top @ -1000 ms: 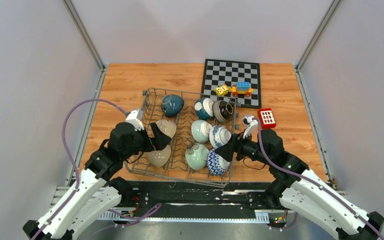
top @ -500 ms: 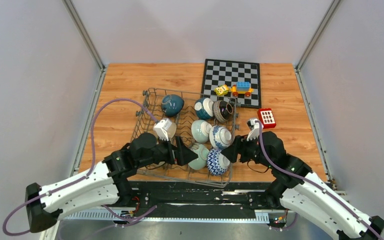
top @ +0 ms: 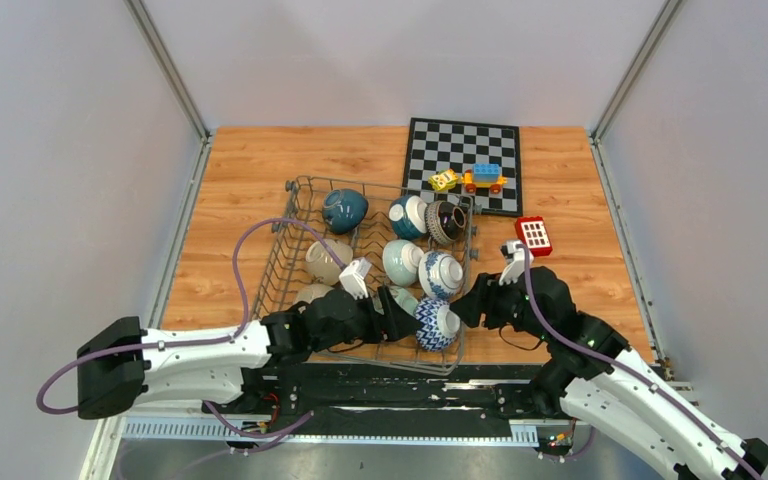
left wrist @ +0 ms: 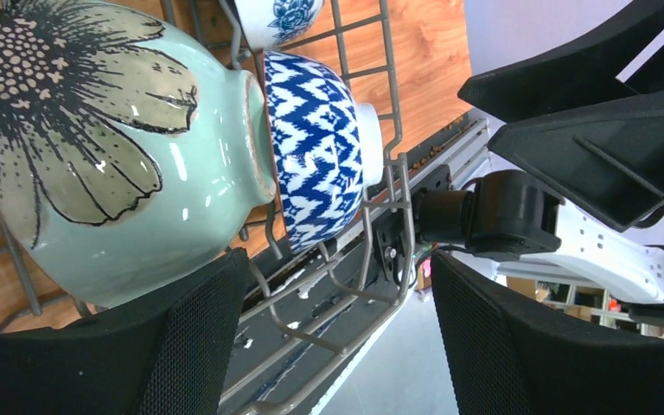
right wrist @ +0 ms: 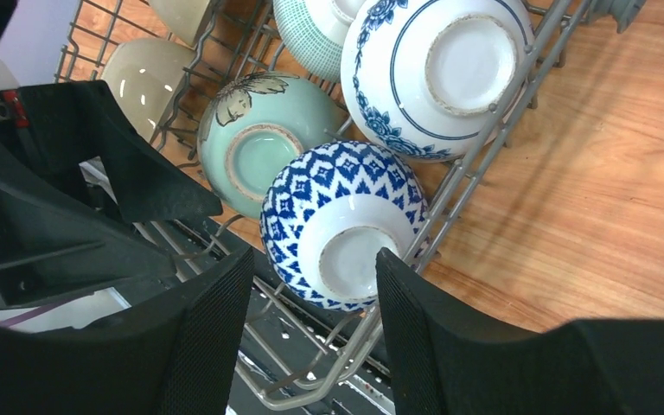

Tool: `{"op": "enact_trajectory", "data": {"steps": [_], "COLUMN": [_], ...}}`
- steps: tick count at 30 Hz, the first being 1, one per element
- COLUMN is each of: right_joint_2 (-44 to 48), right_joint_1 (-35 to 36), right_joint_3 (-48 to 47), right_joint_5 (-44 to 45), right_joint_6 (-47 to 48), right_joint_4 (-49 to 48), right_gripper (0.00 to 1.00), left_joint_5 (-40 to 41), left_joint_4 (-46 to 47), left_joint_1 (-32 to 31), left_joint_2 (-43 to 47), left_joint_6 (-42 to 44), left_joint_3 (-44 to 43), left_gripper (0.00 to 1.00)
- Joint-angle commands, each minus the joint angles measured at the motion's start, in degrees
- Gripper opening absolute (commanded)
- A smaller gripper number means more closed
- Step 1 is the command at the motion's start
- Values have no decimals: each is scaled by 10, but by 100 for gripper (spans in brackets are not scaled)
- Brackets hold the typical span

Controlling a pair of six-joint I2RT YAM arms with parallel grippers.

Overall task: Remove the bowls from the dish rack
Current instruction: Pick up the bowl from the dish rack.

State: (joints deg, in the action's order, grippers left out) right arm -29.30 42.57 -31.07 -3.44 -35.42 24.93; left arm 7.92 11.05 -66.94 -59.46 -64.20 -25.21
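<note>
My right gripper stands open, its fingertips just short of the blue zigzag bowl in the near right corner of the dish rack. My left gripper is open too, holding nothing, just beside the green flowered bowl that leans against the blue one.

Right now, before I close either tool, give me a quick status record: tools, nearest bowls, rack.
left tool: open, nothing held, next to the green flower bowl
right tool: open, nothing held, lined up on the blue zigzag bowl
blue zigzag bowl: near right corner of the dish rack, foot facing the right tool
bowls out of rack: none seen on the table
</note>
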Motion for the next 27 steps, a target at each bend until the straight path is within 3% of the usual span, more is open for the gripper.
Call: {"op": "enact_trajectory", "data": {"steps": [1,15,21,27], "right_joint_2": [9,-19,-44,-55], "right_joint_1": [-5,-4,-1,1], "right_joint_3": [7,26,28,35], "right_joint_5": [-18,-76,-84,-71], "right_joint_6": [-22,-38,-45,-62], "right_joint_4": [8,-25,-25,-26], "right_gripper": [57,52,47,45], "left_joint_5": [65,167,164,157], "left_joint_4": [54,77,125,117], "left_joint_1": [-24,-101,-101,-104], "left_joint_2": [1,-67,-97,-121], "left_joint_6": [-52,-136,-132,-133], "left_joint_3": [10,17,16,1], "left_gripper": [78,72,71,68]}}
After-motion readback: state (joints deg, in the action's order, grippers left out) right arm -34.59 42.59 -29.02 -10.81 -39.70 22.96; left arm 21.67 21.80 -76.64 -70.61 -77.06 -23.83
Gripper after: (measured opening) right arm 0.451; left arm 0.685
